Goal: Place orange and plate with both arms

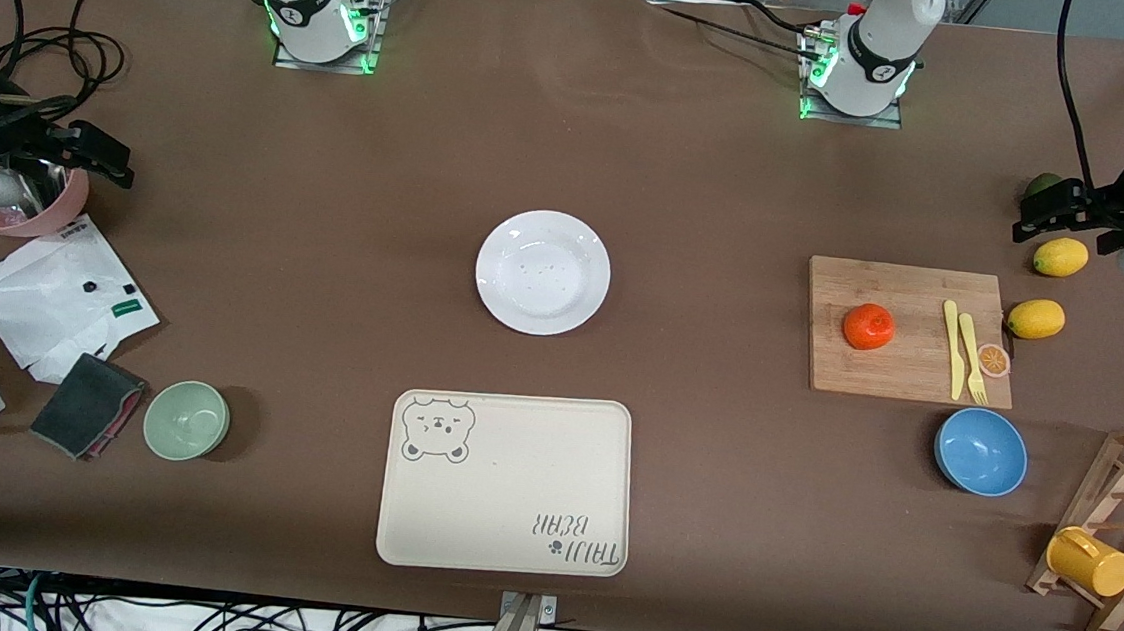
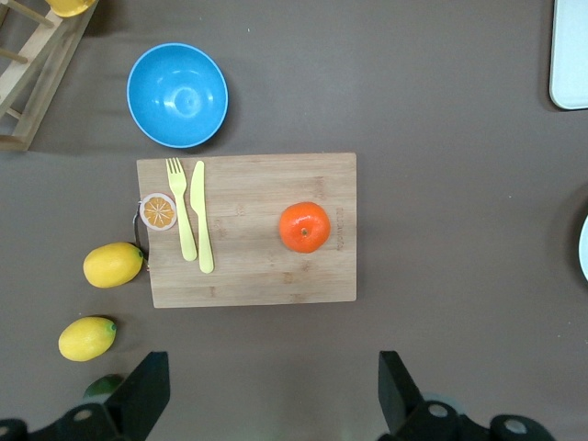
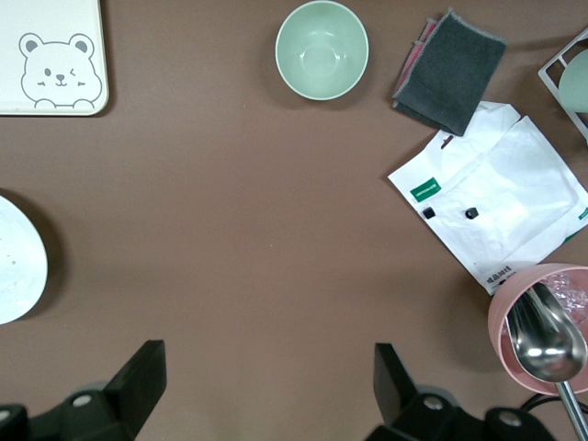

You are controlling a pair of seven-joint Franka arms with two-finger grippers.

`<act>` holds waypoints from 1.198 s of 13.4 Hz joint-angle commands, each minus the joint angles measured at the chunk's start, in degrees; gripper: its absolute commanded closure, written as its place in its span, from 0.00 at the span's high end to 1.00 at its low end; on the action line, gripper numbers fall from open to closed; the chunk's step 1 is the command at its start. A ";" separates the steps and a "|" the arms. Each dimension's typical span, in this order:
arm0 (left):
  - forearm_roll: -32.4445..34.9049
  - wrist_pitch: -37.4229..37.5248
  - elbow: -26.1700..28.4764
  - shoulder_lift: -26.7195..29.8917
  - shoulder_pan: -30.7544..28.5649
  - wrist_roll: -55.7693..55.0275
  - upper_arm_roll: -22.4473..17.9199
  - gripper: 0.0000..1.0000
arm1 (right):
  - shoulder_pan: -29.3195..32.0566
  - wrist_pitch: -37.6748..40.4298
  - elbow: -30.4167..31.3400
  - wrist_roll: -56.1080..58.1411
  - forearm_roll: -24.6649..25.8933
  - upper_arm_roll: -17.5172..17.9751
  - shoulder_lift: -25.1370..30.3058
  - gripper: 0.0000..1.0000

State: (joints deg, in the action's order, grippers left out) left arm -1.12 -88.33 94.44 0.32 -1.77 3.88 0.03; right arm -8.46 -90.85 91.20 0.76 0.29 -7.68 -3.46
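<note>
Fingers spread wide on my left gripper [image 2: 271, 400] and right gripper [image 3: 266, 395], both empty, hovering near opposite table ends. Orange [image 1: 868, 326] sits on the cutting board [image 1: 904, 373]; plate [image 1: 542, 272] lies mid-table.

The beige tray [image 1: 506, 483] carries two lines of grey lettering at one corner, seen upside down from the front camera, with a bear face printed at the opposite corner; the white bag [image 1: 57, 297] bears small green labels too small to read
</note>
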 commanded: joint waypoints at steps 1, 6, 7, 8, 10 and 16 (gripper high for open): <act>-1.60 0.35 -1.45 -0.67 -0.78 1.74 0.14 1.00 | -0.16 0.23 0.29 -0.49 -0.11 -0.06 0.30 1.00; -1.69 0.35 -1.45 -0.58 -0.78 1.65 0.14 1.00 | -0.16 0.32 0.29 -0.49 -0.11 -0.06 0.30 1.00; -1.69 0.35 -1.45 -0.58 -0.87 1.65 0.14 1.00 | -0.16 0.23 0.29 -0.49 -0.11 -0.06 0.30 1.00; -1.78 0.70 -1.37 -0.67 -0.87 1.74 0.14 1.00 | -0.16 0.32 0.29 -0.49 -0.11 -0.06 0.30 1.00; -1.69 1.66 -0.93 -1.89 -0.87 1.92 0.14 1.00 | -0.16 0.23 0.29 -0.49 -0.11 -0.06 0.30 1.00; -1.08 -1.92 0.91 -7.78 -0.69 2.09 0.49 1.00 | -0.16 0.23 0.29 -0.49 -0.11 -0.06 0.30 1.00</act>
State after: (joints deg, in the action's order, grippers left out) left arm -1.12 -88.30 95.01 -6.25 -1.84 4.40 0.10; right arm -8.46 -90.84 91.23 0.76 0.29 -7.68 -3.47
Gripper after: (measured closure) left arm 0.000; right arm 0.000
